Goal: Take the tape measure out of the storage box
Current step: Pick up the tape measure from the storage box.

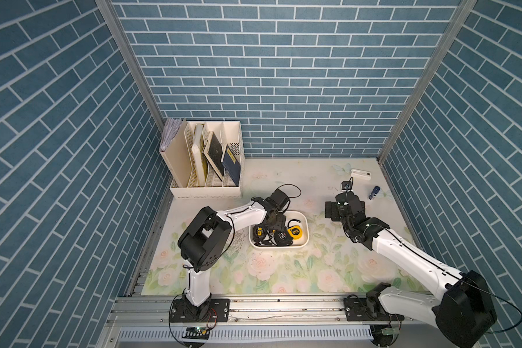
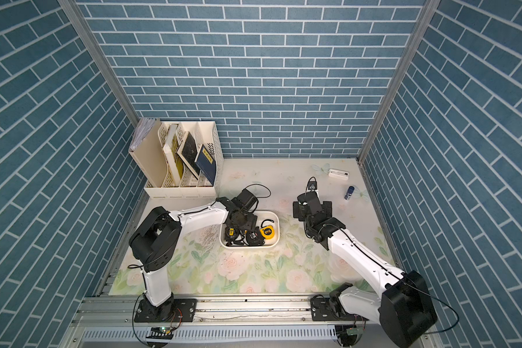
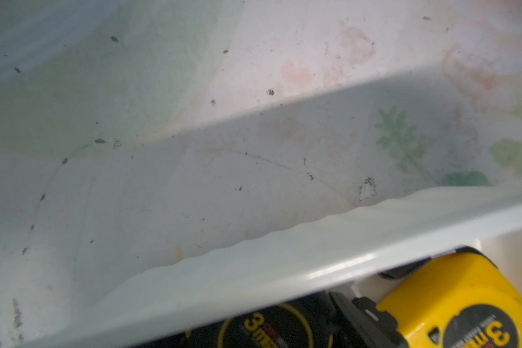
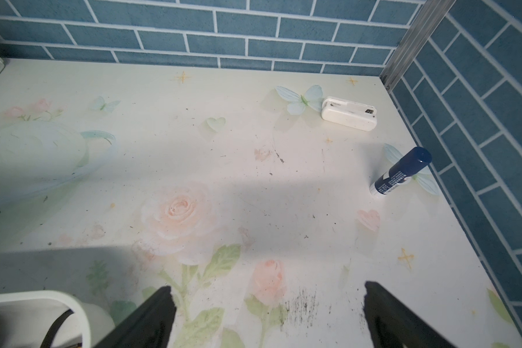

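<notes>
Tape measures (partly under left gripper (image 1: pixel 271 228))

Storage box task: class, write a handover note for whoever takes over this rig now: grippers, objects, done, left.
Left gripper: low over the storage box; open.
Right gripper: open, empty, above the table beside the box.
The yellow tape measure and two black tape measures all lie in the box.
Done: none out yet.
Left: grasp one and lift it out onto the table.
</notes>
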